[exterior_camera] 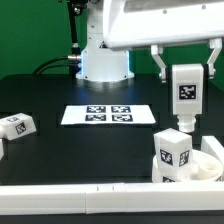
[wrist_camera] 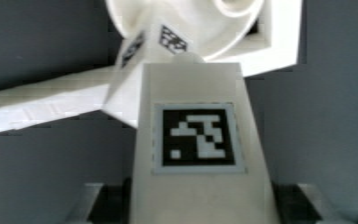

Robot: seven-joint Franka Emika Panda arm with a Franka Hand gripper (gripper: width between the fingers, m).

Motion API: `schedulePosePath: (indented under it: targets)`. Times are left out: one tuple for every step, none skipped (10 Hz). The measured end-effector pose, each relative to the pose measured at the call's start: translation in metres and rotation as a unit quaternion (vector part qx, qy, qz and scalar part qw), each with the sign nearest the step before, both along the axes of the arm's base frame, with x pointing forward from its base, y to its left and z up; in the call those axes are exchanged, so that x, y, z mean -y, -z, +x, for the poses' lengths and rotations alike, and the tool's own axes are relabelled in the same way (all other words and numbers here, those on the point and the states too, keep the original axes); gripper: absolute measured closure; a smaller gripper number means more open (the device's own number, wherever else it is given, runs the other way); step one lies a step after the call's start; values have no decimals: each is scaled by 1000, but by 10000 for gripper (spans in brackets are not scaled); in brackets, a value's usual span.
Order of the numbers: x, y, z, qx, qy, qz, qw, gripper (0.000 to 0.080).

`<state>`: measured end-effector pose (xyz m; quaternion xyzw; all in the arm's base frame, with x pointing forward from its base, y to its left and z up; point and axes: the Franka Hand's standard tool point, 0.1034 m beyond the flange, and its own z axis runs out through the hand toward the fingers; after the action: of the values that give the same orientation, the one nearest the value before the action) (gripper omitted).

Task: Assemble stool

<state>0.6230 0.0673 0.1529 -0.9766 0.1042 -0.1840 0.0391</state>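
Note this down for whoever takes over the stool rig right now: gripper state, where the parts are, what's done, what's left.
Gripper: shut on the held leg, which hangs upright just above the seat.
Seat: on the table at the exterior view's lower right.
Standing leg: upright in the seat. How firmly it sits cannot be told.
Loose leg: lying on the table at the exterior view's left, untouched.
Done: one leg placed, a second picked up.
Left: fit the held leg into the seat, then fetch and fit the loose leg.
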Motion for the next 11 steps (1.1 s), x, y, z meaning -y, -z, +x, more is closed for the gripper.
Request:
schedulePosePath:
  targets:
    - [4, 7, -12, -34, -3, -1, 999, 463]
    - [4, 2, -5, -29, -2, 0, 1000, 463]
    - [-1, 4, -6, -32, -9, -3, 999, 463]
    - [-21, 2, -5, -38, -46, -25, 998, 463]
    - [-39, 4, -3, -46, -85, -42, 994, 463]
    - [-43, 11, 1, -60, -139, -62, 987, 463]
    - [-40, 14, 2, -62, -155, -68, 984, 463]
    - [-41, 14, 2, -62, -151, -66, 984, 463]
    - [-41, 15, 2, -63, -151, -66, 984, 463]
    - [-40, 17, 2, -64, -151, -66, 984, 463]
    - [-42, 22, 7, -66, -146, -63, 985, 463]
